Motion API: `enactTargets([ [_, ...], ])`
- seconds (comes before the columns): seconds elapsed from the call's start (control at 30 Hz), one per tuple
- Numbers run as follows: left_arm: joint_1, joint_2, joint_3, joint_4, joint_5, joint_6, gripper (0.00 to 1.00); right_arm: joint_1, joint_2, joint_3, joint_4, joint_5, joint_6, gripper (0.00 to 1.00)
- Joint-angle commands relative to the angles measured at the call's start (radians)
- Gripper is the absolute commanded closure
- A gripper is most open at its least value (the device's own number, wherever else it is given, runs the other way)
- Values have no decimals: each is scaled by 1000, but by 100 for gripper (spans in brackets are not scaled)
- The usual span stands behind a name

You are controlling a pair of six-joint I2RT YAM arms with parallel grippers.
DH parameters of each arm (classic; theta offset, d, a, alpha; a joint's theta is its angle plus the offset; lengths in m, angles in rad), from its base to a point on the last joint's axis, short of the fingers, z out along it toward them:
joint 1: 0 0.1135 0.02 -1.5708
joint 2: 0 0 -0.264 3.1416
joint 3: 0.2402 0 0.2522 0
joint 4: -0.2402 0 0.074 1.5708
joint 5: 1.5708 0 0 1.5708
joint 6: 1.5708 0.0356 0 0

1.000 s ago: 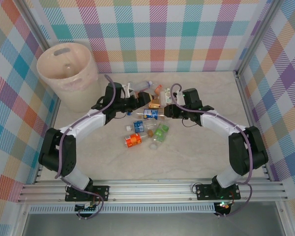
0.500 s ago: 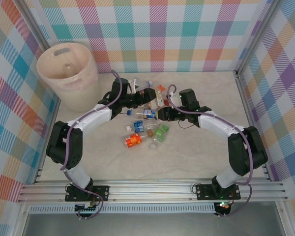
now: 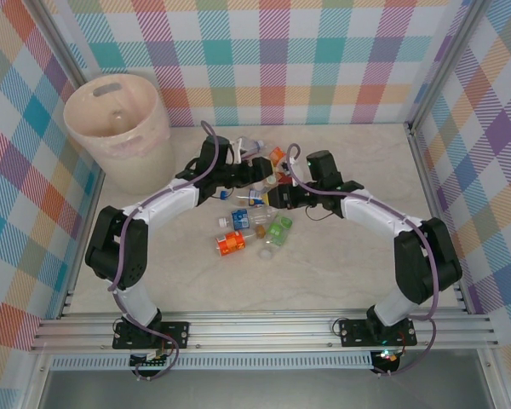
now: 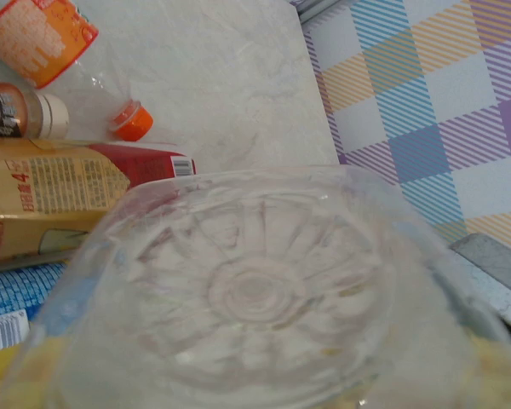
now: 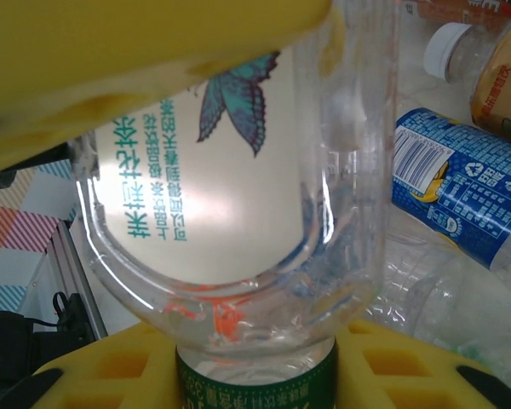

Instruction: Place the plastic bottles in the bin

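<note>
Nearest, loose plastic bottles (image 3: 232,243) lie scattered. Beyond them, the right gripper (image 3: 275,197) clamps a white-labelled bottle (image 5: 230,170) (butterfly print). A clear bottle (image 4: 255,290) sits right against the left gripper (image 3: 257,170), grip unclear. The bin (image 3: 145,158) stands far left, well apart.

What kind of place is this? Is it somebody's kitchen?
Likely a robot practice booth, not a kitchen: two robot arms are bolted to a metal rail, checked walls box in the table, and plastic bottles lie near a bin.
</note>
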Motion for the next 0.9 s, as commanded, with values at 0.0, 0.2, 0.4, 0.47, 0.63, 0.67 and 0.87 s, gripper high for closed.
enactTargets([
  [0.0,-6,-17,7,1,-18,-3,34,7,-15,37,5,-31,-55,69],
  [0.2,-2,-51,-3,-17,-57,-7,38,7,-47,21,5,-31,-68,40],
  [0.4,16,-79,-13,-50,-108,-19,40,-1,-141,-21,9,16,-95,15],
  [0.47,25,-87,-16,-58,-126,-19,40,-5,-179,-44,22,56,-106,0],
  [0.63,40,-112,-30,-79,-165,-13,41,-8,-294,-154,150,256,-85,0],
  [0.67,43,-119,-28,-89,-177,-6,41,-8,-318,-182,186,327,-68,0],
  [0.87,71,-185,10,-213,-305,71,41,-11,-385,-281,255,692,16,0],
])
